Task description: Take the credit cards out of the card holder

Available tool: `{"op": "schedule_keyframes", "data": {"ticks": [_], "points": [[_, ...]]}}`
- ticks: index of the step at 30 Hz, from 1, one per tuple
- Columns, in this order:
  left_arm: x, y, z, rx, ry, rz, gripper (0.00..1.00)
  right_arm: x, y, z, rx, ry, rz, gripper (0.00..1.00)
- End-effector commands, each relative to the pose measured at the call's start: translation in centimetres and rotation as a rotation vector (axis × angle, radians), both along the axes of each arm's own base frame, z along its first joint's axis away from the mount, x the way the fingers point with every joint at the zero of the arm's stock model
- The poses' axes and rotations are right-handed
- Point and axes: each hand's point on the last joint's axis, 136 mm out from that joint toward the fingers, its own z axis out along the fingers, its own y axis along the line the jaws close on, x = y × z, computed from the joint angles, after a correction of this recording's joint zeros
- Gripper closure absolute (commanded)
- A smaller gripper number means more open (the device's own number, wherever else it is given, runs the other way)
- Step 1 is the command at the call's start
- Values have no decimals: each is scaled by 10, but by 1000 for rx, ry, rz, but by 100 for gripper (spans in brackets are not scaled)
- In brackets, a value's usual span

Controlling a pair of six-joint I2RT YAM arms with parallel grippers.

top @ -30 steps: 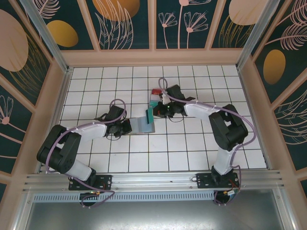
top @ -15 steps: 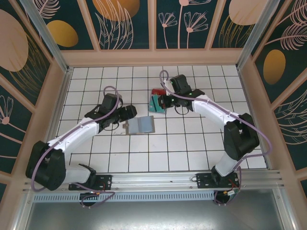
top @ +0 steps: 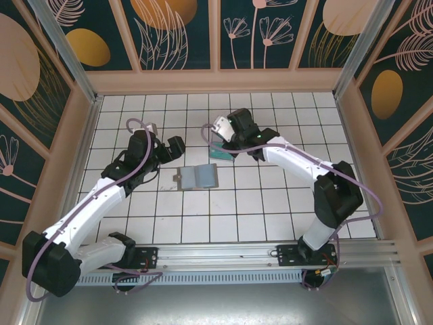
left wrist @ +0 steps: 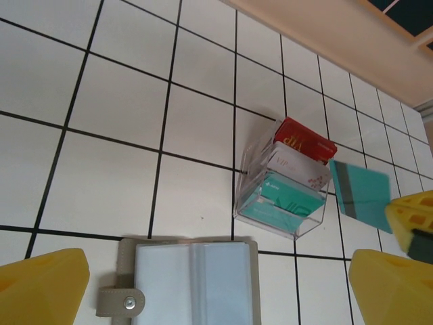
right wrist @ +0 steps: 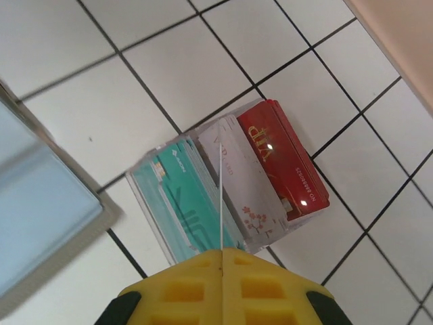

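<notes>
One teal card (left wrist: 358,189) pinched, holder (left wrist: 189,277) lying open and flat on the tiles (left wrist: 101,183).
I see the right gripper (right wrist: 221,261) clamped on that card's edge above the clear rack (left wrist: 252,169). The left gripper (left wrist: 216,265) hangs near the holder, jaws wide apart. I judge the holder light, thin and floppy, likely to skate on glossy tile, so I'd pin its snap-tab side. The cards look like stiff, slick plastic, best pinched by an edge.

Overhead from behind — wrist views close, downward, both on the clear rack (left wrist: 193,281)
</notes>
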Motion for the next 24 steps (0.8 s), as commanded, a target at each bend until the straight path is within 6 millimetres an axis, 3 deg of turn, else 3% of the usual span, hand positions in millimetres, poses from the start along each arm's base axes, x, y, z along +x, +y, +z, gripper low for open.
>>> {"op": "schedule_keyframes", "data": {"ticks": [1, 6, 13, 24], "points": [[-3, 9, -3, 32, -1, 22, 2, 5, 10, -4, -106, -70, 73, 100], [-5, 9, -5, 29, 9, 24, 1, 6, 14, -30, -203, -72, 88, 100], [-7, 11, -10, 36, 19, 27, 2, 10, 15, -46, -260, -78, 96, 100], [-8, 11, -15, 36, 29, 27, 1, 1, 25, -52, -268, -59, 153, 100]]}}
